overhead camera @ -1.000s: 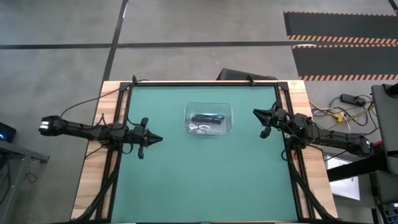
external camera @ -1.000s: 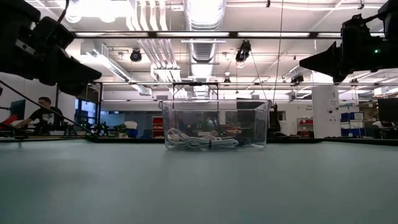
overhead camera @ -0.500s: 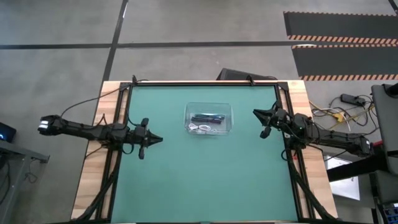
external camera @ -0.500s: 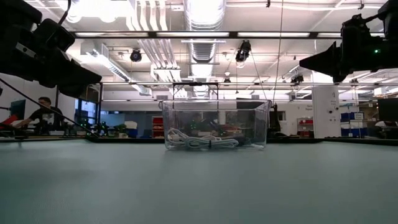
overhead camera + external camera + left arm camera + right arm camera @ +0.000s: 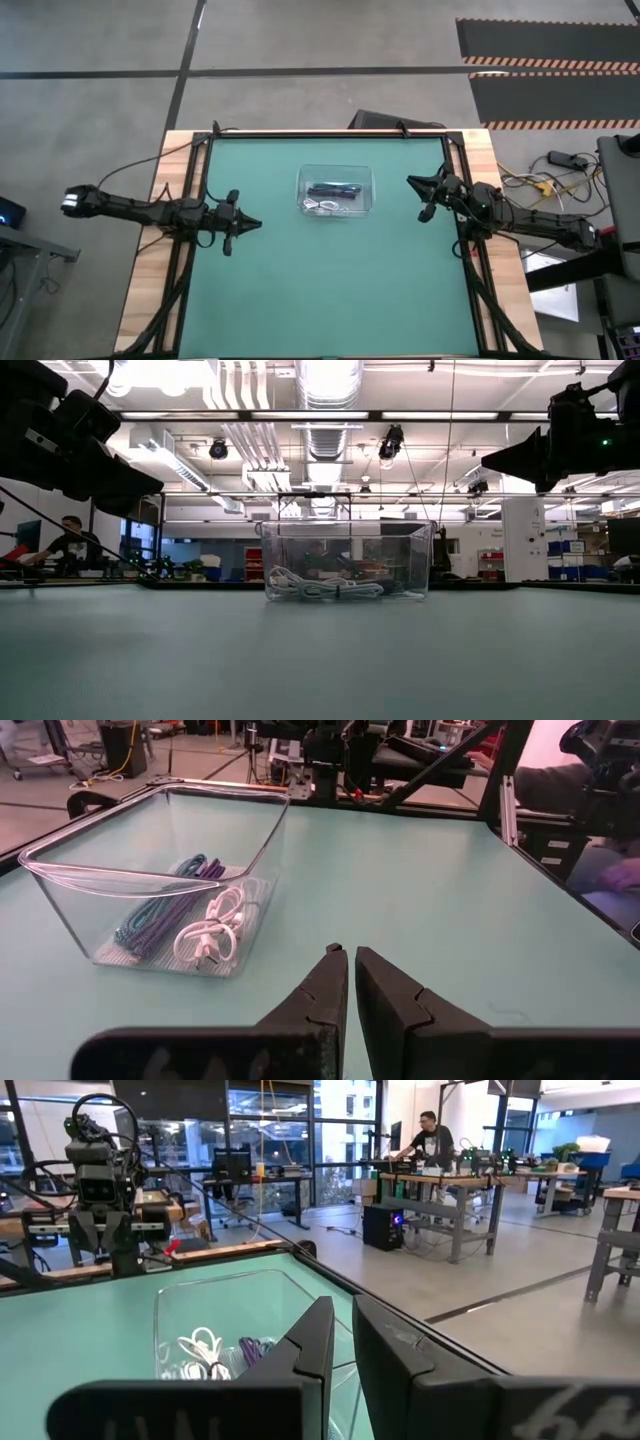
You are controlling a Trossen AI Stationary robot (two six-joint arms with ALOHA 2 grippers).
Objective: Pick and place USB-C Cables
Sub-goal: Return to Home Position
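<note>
A clear plastic container (image 5: 336,192) stands on the green mat toward the table's far middle. The cable bundles lie on its floor: a black one (image 5: 333,190) and a white one (image 5: 322,206) in the high view, and a teal one (image 5: 150,920) beside a white one (image 5: 212,928) in the left wrist view. My left gripper (image 5: 256,223) hovers shut over the table's left side, pointing toward the container (image 5: 160,870). My right gripper (image 5: 410,181) hovers shut right of the container, pointing at it (image 5: 240,1330). Both tips, left (image 5: 158,485) and right (image 5: 486,460), are well above the mat.
Bare green mat (image 5: 330,290) stretches from the container to the near edge. Black frame rails and wooden borders (image 5: 150,250) run along the table's left and right sides. A man stands at a bench in the room beyond (image 5: 70,540), away from the table.
</note>
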